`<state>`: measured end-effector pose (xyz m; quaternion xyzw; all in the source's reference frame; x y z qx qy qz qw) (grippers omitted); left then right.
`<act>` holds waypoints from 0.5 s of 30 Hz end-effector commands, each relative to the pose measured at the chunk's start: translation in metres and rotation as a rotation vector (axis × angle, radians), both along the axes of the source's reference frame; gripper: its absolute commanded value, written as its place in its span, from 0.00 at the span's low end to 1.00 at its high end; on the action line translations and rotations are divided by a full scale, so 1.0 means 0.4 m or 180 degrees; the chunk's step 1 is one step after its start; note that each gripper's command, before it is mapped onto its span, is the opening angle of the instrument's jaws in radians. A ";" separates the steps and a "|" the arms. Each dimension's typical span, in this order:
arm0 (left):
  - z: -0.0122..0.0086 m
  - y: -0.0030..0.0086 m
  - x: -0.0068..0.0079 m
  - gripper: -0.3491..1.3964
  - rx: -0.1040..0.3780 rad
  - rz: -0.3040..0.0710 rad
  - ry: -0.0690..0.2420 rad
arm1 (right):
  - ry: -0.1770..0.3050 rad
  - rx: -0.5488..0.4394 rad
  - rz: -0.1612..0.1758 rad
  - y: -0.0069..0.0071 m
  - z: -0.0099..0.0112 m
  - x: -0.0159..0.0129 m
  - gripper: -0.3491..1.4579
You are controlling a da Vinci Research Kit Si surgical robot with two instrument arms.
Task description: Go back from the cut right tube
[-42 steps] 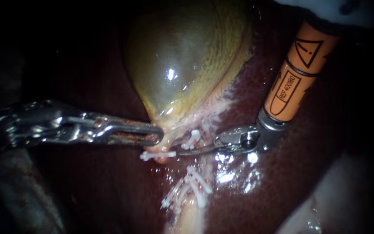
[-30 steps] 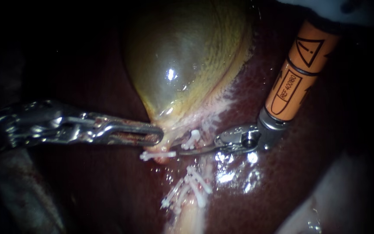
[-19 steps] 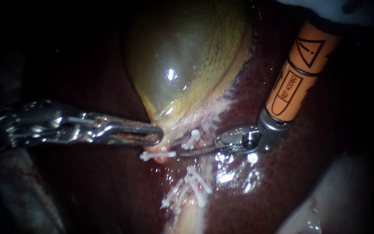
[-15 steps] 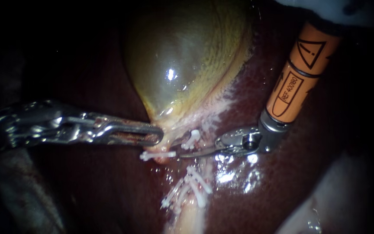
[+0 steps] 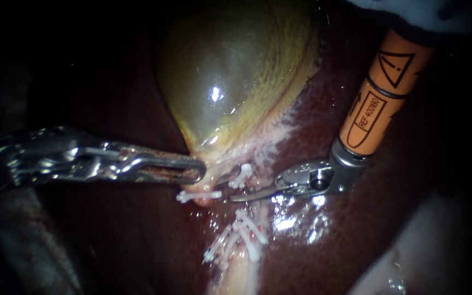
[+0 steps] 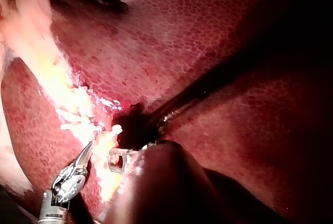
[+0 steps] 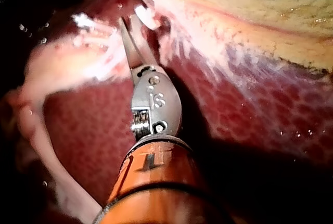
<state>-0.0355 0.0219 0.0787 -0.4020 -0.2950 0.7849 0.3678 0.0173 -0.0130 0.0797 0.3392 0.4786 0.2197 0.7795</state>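
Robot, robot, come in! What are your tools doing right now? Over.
Left tool shut on gallbladder. Right tool slightly open, tip among the clips at the cut right tube. Way back over the liver looks open.

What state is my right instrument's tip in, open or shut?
Slightly open: the right instrument shows its two blades parted, a narrow gap, nothing held, in the right wrist view.

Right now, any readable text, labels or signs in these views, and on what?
Orange sleeve of the right instrument: printed marks and a sign. These are instrument markings, so not quoted.
Its metal joint: small stamped marks, not quoted.
Left instrument, clips, gallbladder, liver: no text.
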 end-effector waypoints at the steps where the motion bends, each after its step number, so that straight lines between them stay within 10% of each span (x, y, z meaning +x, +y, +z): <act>1: 0.0000 0.0000 0.0000 0.00 0.0000 0.0000 0.0000 | 0.0001 -0.0003 0.0000 0.0000 0.0000 0.0000 0.41; 15: 0.0000 0.0000 0.0001 0.00 0.0000 0.0001 0.0000 | 0.0050 -0.0119 -0.0060 0.0001 -0.0011 -0.0030 0.53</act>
